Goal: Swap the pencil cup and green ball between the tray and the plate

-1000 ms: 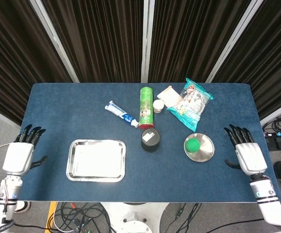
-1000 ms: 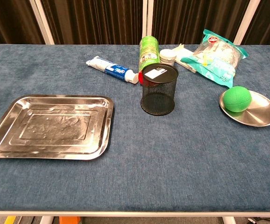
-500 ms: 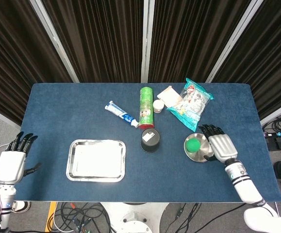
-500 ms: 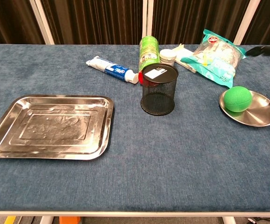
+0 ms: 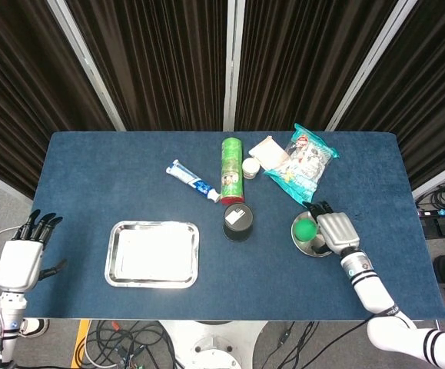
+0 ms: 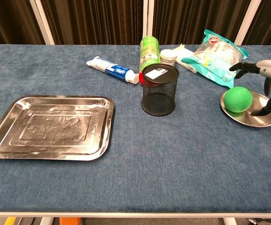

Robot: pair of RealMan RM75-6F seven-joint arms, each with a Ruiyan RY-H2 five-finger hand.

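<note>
The right hand [image 5: 336, 231] hovers over the plate [image 6: 259, 119], fingers spread and grasping nothing, seemingly poised to take the green ball [image 6: 238, 99] lying on it. The mesh pencil cup [image 6: 159, 89] stands left of the plate, on the table rather than in the tray [image 6: 51, 127]. The left hand [image 5: 21, 262] waits released.

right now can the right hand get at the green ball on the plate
Probably yes. The right hand hovers open right beside the green ball, which sits exposed on the plate with nothing over it; the snack bag behind looks clear.

lab, black curtains [image 5: 161, 61], floor cables [image 5: 122, 338]
</note>
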